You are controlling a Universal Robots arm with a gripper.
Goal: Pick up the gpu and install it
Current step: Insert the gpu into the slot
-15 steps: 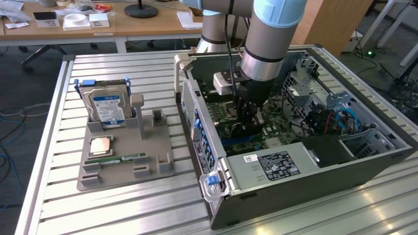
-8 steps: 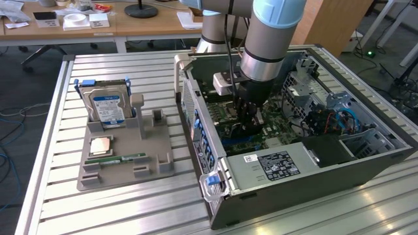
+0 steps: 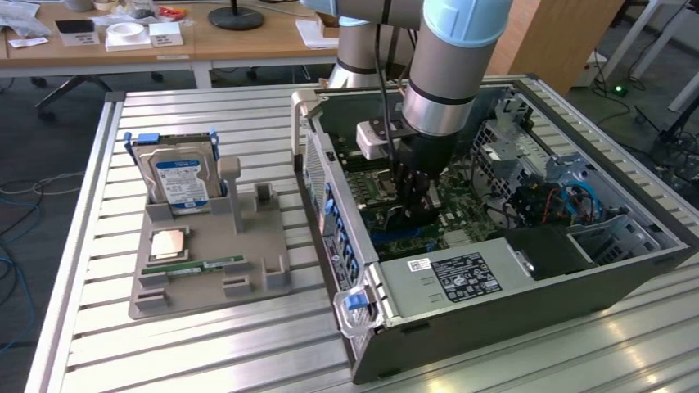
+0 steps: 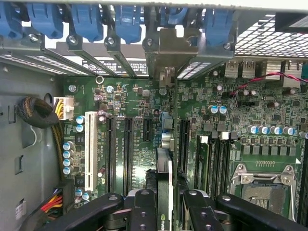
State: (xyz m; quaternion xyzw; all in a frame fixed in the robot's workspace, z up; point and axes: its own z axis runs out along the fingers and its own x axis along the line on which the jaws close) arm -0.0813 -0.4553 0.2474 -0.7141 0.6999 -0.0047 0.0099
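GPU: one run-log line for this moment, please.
gpu | gripped edge-on in claw | above motherboard slots, inside case | seated: cannot tell

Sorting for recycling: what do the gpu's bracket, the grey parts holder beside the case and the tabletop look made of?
The bracket of the gpu: likely sheet metal, dull silver, thin and bent. The parts holder: probably plastic, matt grey, blocky moulded-looking posts. The tabletop: seemingly aluminium, pale ribbed slats with soft sheen.
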